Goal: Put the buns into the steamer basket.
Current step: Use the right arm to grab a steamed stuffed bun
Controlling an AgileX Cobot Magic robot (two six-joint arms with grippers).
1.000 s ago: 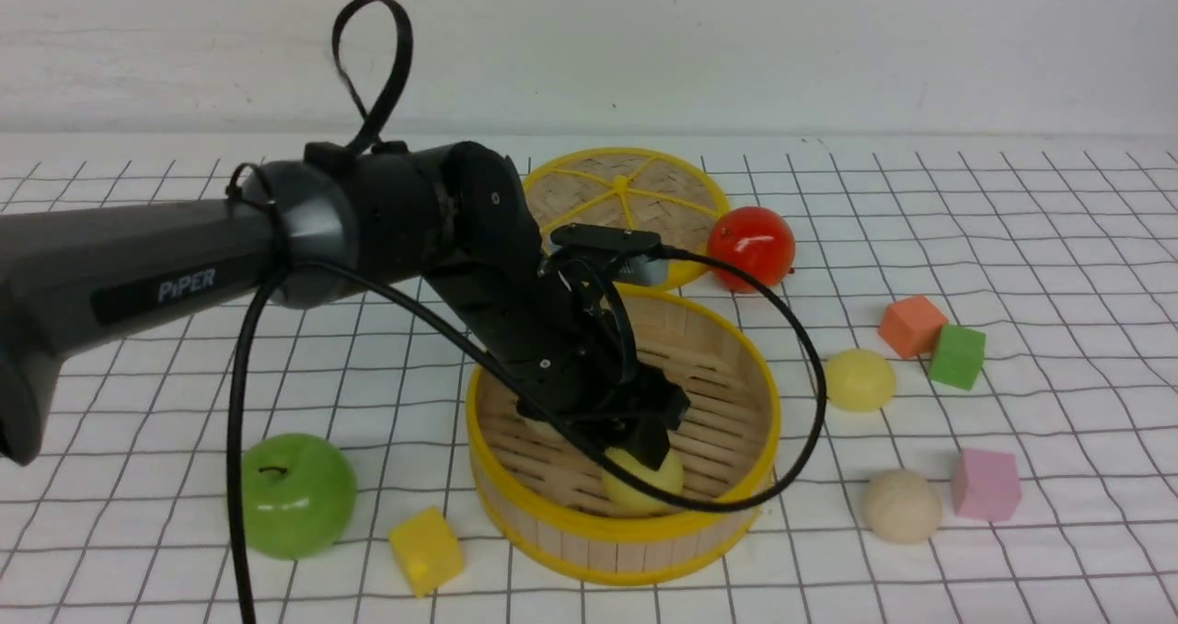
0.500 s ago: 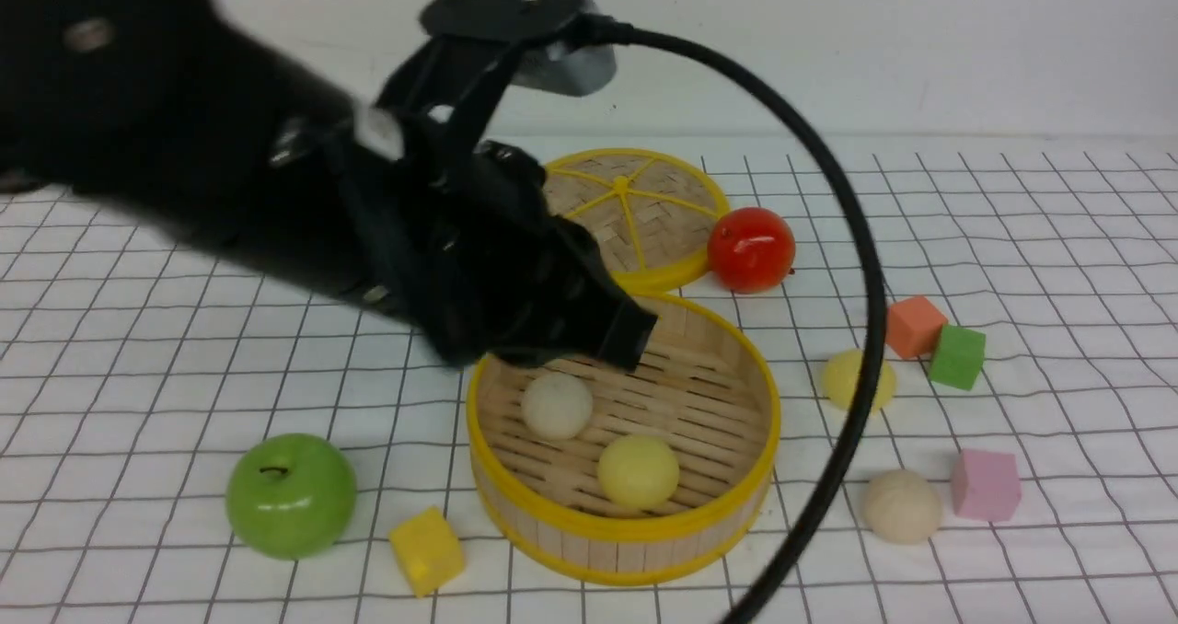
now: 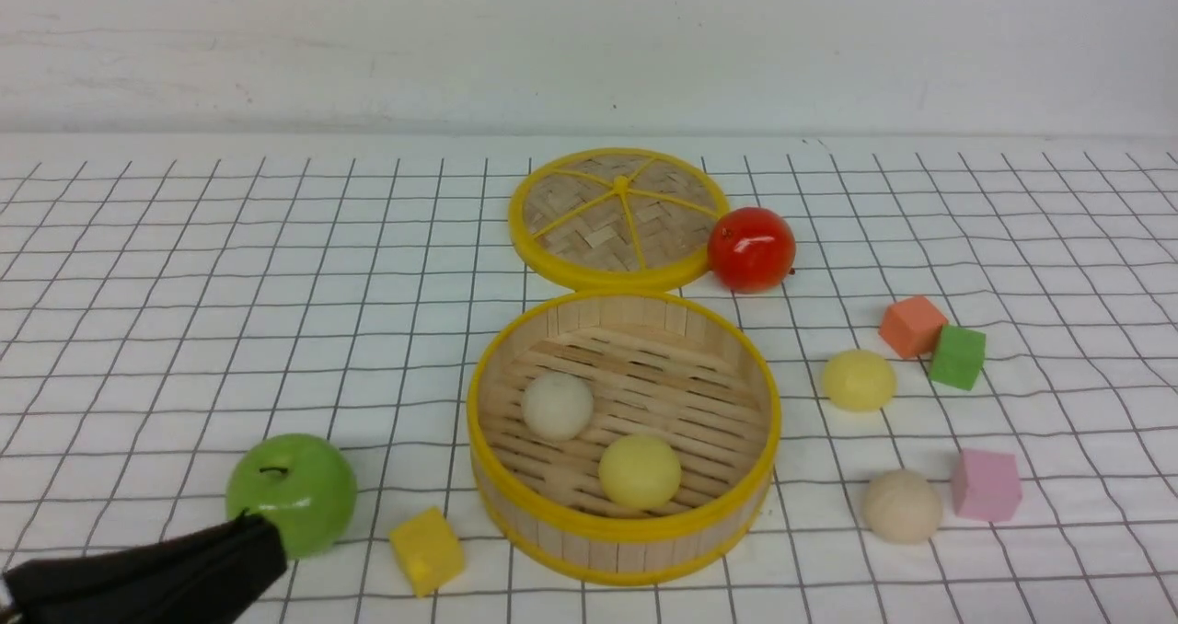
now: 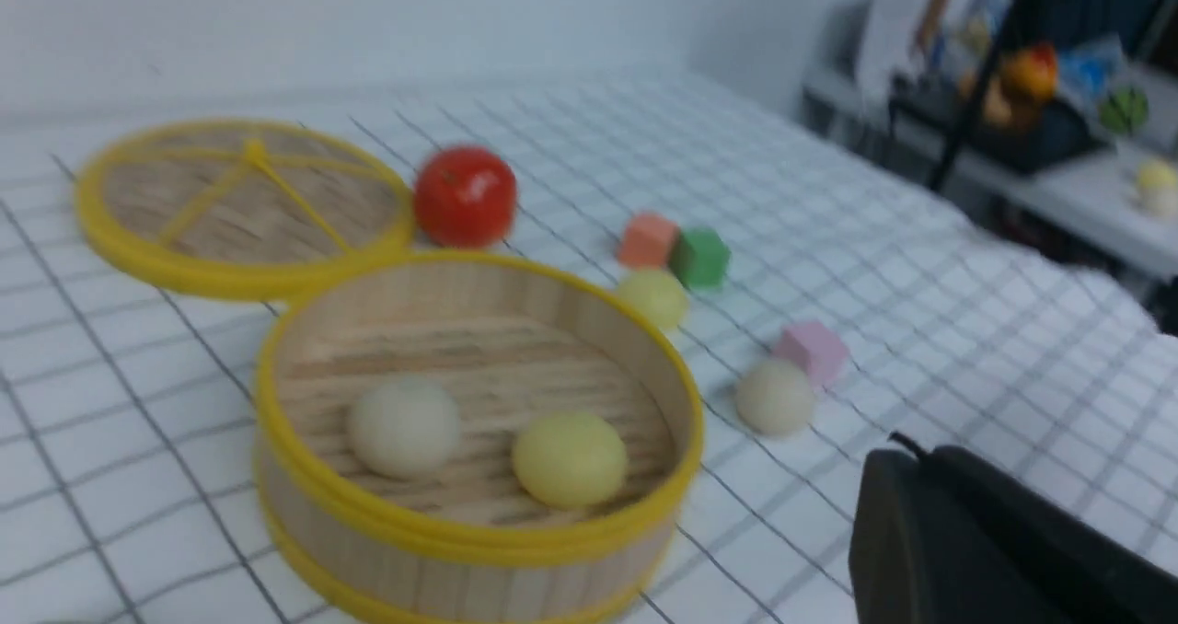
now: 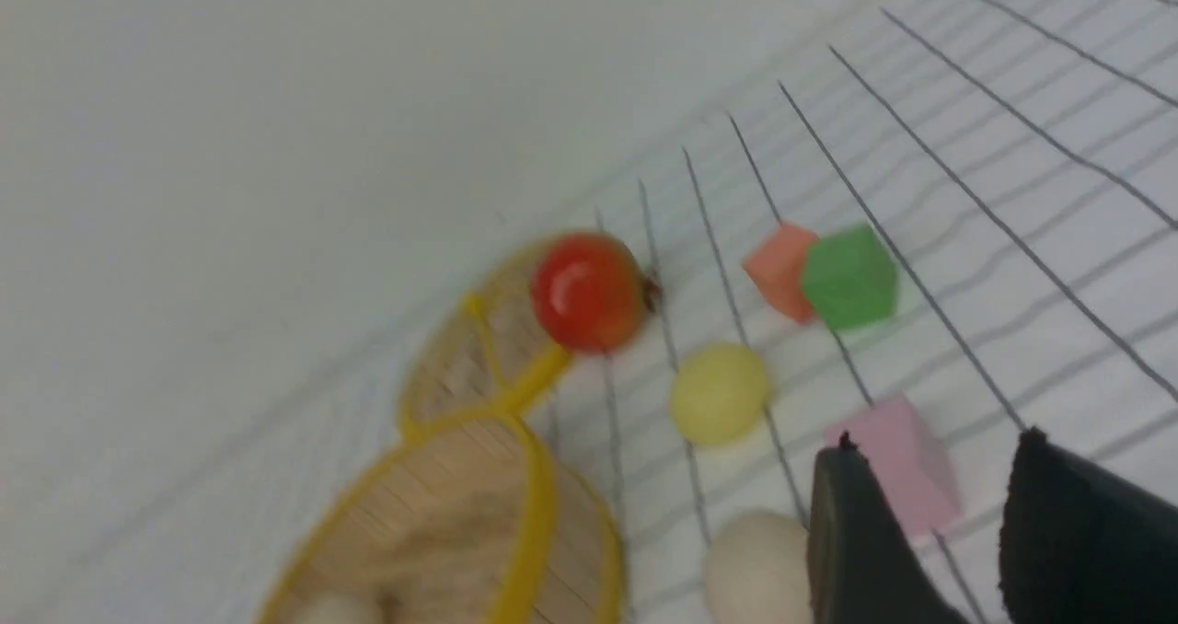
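Observation:
The steamer basket (image 3: pixel 626 527) stands at the centre of the table. An off-white bun (image 3: pixel 557 406) and a pale yellow bun (image 3: pixel 640 470) lie on its slatted floor. Another yellow bun (image 3: pixel 858 380) and a beige bun (image 3: pixel 902 505) lie on the cloth to its right. My left gripper (image 3: pixel 262 537) is high at the front left corner, next to the green apple, shut and empty; it also shows in the left wrist view (image 4: pixel 920 454). My right gripper (image 5: pixel 937 440) is open and empty, raised off the near right side of the table; the front view does not show it.
The flat woven lid (image 3: pixel 617 214) lies behind the basket, with a red apple (image 3: pixel 751 248) touching its right edge. A green apple (image 3: pixel 293 491) and a yellow cube (image 3: pixel 425 550) sit at the front left. Orange (image 3: pixel 911 326), green (image 3: pixel 957 357) and pink (image 3: pixel 986 485) cubes lie among the right-hand buns.
My left gripper let go of the yellow bun in the basket, rose, and drew back to the front left corner. The basket is now unobstructed.

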